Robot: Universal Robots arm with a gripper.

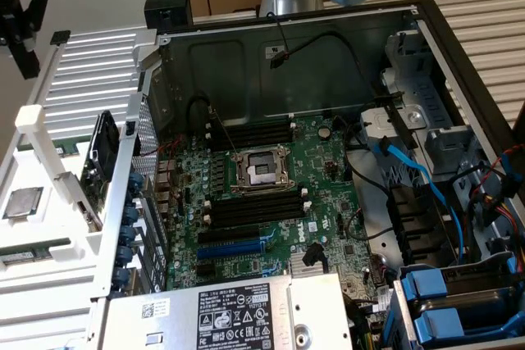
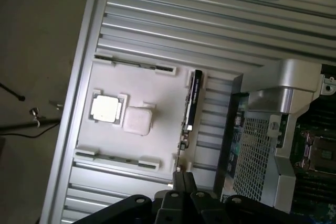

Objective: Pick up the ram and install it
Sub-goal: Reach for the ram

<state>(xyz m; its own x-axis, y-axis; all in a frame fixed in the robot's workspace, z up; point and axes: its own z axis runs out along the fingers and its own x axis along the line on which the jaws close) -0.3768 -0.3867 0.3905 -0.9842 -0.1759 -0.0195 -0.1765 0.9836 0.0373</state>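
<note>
Ram (image 2: 193, 100) stands on edge at the white tray's (image 2: 157, 95) rim, just ahead of the gripper (image 2: 182, 179), whose fingers are clenched together on nothing and clear of it, the open computer case (image 2: 294, 85) lying off to one side.

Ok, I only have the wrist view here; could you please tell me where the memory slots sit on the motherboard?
Observer: In the exterior view, long black slots lie in two banks, one on each side of the processor socket.
Operator: Thank you; do they look free?
Observer: The bank nearer the blue expansion slot looks empty; the other bank is too dark to tell.
Operator: Any cabling close by?
Observer: A blue cable runs to the exterior view's right of the motherboard, apart from the slots.
</note>
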